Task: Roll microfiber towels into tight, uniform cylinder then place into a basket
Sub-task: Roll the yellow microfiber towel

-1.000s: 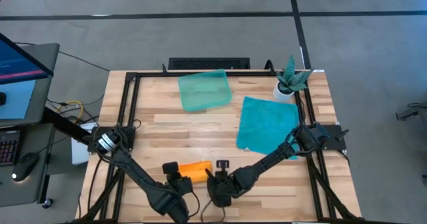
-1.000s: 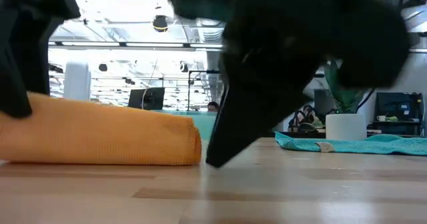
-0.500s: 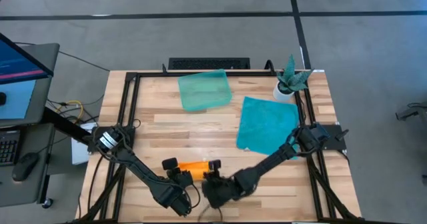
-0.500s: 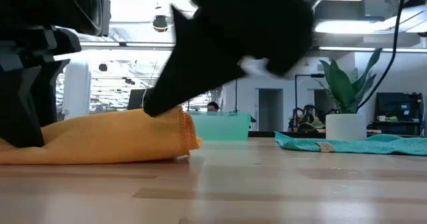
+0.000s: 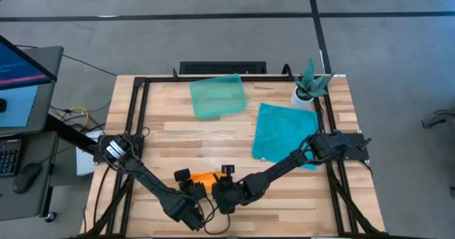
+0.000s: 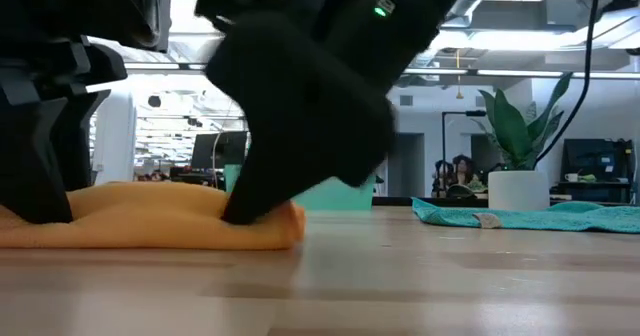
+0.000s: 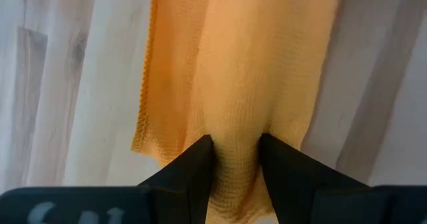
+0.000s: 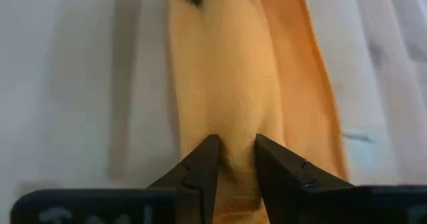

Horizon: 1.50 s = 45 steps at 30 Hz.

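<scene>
At the near edge of the table [image 5: 170, 136], my two grippers meet over the orange towel [image 5: 205, 177], which lies there as a flattened, folded strip on the bare wood. My left gripper [image 7: 235, 159] comes in from the left end of the strip, and its two dark fingers [image 7: 190, 167] pinch a raised ridge of the orange cloth between them; the fabric bulges up in the narrow gap. My right gripper [image 8: 232, 159] works from the opposite end, and its fingers [image 8: 200, 163] likewise squeeze a fold of the same towel, with the cloth pushed up between the tips. In the level view across the table the orange towel [image 6: 150, 216] sits low and lumpy on the wood, a dark finger pressing down on its right end and my other arm standing at its left. The teal towel [image 5: 284, 134] lies spread flat on the right half of the table, well apart from where I work, with my right arm stretching across its near corner. The basket [image 5: 217, 96] rests toward the far edge, left of the teal towel, and I cannot make out anything in it. A small white pot with a green plant [image 5: 307, 88] stands near the far right corner, just beyond the teal towel.
</scene>
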Motion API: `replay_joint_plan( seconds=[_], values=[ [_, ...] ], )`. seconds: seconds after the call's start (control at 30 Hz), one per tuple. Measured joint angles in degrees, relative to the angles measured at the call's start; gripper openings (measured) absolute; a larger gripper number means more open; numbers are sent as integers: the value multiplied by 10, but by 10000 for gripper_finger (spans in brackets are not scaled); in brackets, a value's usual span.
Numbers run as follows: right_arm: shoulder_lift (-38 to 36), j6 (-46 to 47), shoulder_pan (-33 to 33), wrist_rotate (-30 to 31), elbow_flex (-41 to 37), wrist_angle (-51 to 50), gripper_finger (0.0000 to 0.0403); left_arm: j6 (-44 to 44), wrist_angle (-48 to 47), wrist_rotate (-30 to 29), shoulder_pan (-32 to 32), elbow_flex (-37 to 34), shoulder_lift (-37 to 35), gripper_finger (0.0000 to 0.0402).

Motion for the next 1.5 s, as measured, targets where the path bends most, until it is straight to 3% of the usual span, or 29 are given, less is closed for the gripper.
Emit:
replay_joint_plan(
  seconds=[0.37, 0.7, 0.93, 1.27, 1.4, 1.5],
  values=[
    [21, 9, -9, -23, 8, -5, 79, 0, -3, 7, 0, 0, 0, 119],
    [22, 8, -9, -26, 9, -8, 77, 7, -10, 7, 0, 0, 0, 164],
    [22, 8, -9, -27, 8, -8, 77, 6, -88, 1, -9, 37, 3, 171],
    [22, 17, -7, -27, 8, -9, 77, -27, -188, -73, -61, 111, 3, 171],
    [22, 17, -7, -28, 8, -9, 77, -20, -166, -132, -81, 119, 3, 170],
    [22, 17, -7, -28, 8, -9, 77, 26, -98, -177, -91, 106, 2, 166]
  ],
)
